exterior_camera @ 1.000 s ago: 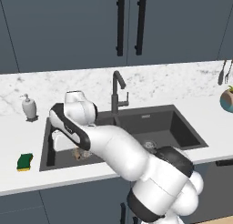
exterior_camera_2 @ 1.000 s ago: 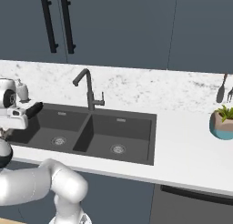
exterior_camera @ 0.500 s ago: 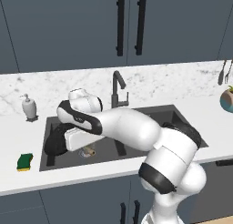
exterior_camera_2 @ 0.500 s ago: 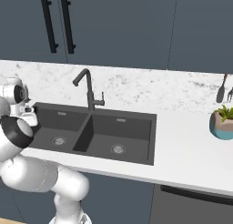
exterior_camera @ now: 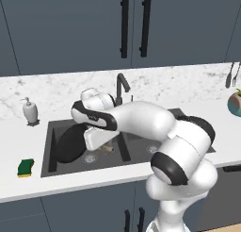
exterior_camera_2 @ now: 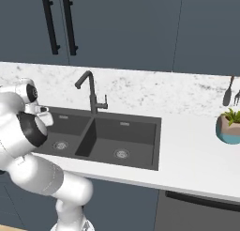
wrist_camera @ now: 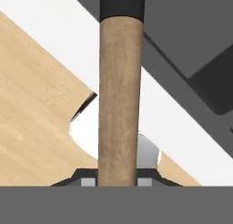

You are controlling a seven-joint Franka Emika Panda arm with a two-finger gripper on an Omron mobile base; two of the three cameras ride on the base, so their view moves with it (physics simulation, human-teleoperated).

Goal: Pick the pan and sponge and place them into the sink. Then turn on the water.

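Your arm lowers the pan into the left basin of the sink, the hand pinched tight on its wooden handle. Next you need to release it there, then fetch the sponge from the table's near left.

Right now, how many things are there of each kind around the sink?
Pan: 1
Sponge: 1
Soap dispenser: 1
Faucet: 1
Potted plant: 1
Hanging utensils: 2
Total: 7
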